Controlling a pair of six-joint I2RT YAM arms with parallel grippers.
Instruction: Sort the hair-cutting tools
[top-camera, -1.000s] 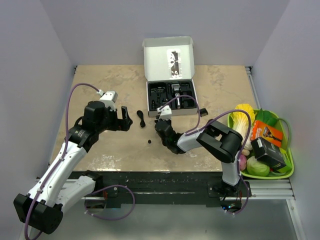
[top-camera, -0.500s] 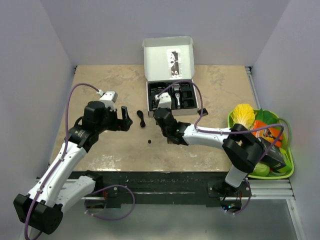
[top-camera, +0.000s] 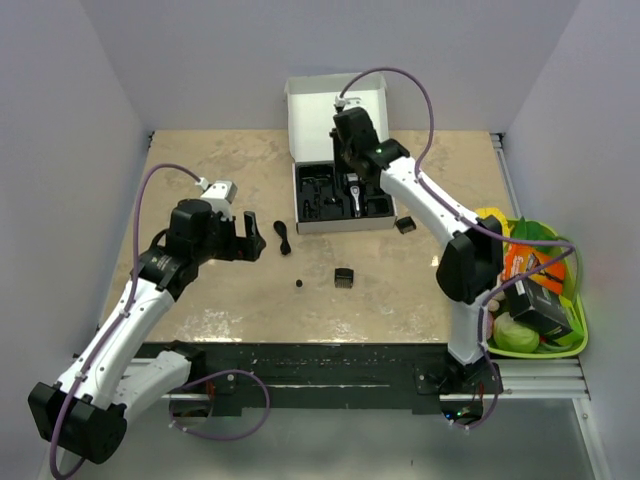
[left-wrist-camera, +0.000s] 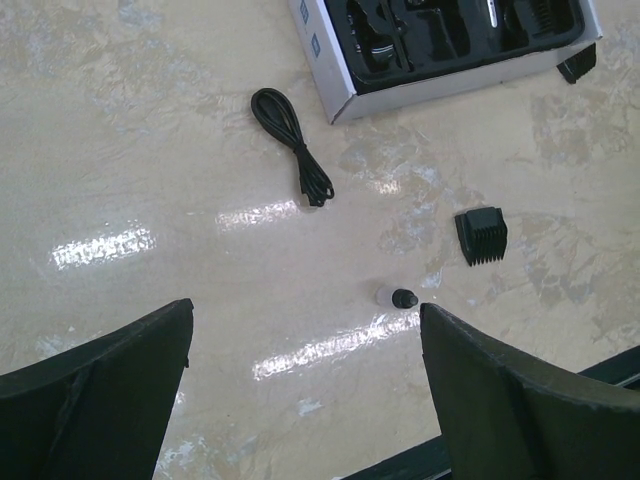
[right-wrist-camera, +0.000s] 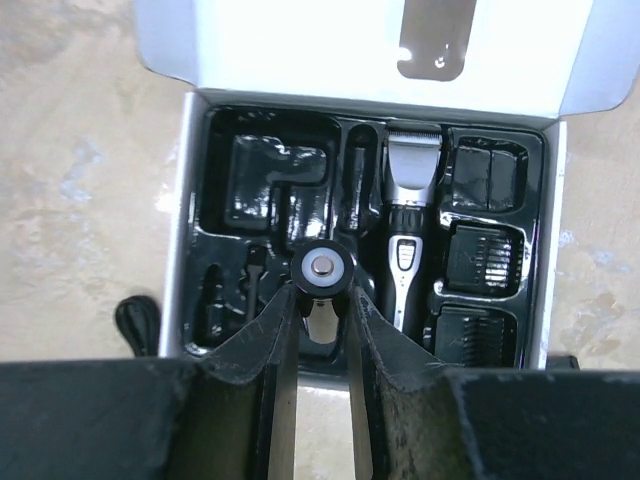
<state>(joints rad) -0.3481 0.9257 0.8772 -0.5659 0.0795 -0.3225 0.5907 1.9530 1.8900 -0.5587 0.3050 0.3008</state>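
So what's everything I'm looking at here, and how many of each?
open white cardboard box with black tray: one, far middle.
black-and-silver electric clipper: one, in tray.
black comb guards in tray: apparently three, right column.
loose square black comb guard: one, on table, near box.
thin black cord: one, left of box.
tiny black round bit: one, left of loose guard.
small black piece: one, right of box.
green basket: one, right edge; colourful toy vegetables, dark box inside.
short black cylinder: one, in right gripper.
left gripper: open, above table.
right gripper: shut on cylinder, above tray.
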